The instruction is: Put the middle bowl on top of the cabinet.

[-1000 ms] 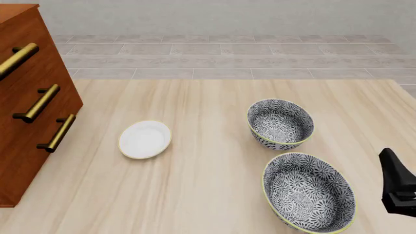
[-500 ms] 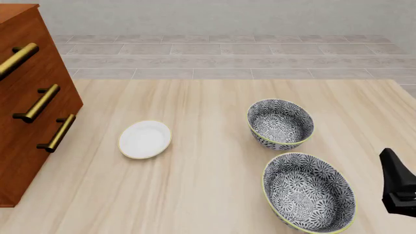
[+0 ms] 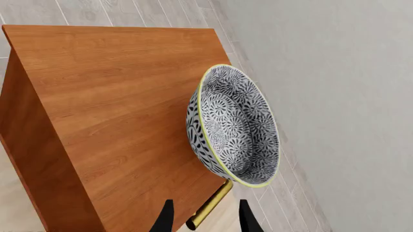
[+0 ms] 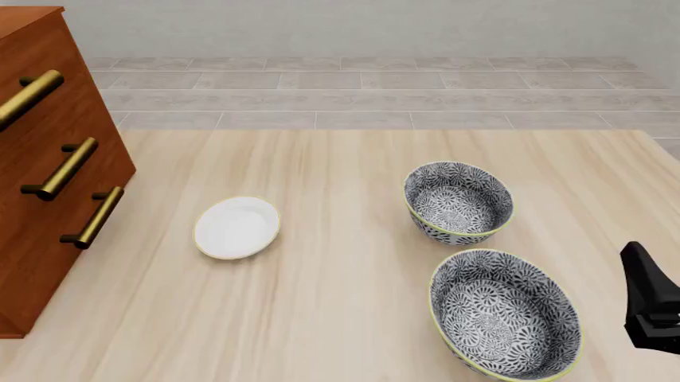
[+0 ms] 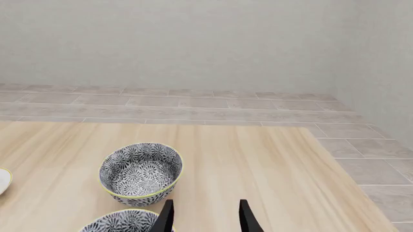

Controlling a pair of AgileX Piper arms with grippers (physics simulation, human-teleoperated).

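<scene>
In our front view, nearest at 5 o'clock, the right tool (image 4: pixel 650 314) shows only as a dark shape at the tabletop's (image 4: pixel 340 318) edge; its wrist view shows 2 fingertips (image 5: pixel 167 218) apart with nothing between them. Just beside it lies the large bowl (image 4: pixel 506 313), beyond that the small bowl (image 4: pixel 458 202), and at 9 o'clock the white plate (image 4: pixel 237 227).

Our left tool (image 3: pixel 205 217) appears only in its own wrist view: fingertips spread, holding nothing. Ahead of them, past a brass handle (image 3: pixel 210 205), the middle bowl (image 3: pixel 233 126) sits on the top of the cabinet (image 3: pixel 110 101), apart from the tool.

We judge the placing done. What matters next is that the bowl lies straight along the left tool's axis, so that arm should draw back along that line. The right arm is well apart.
</scene>
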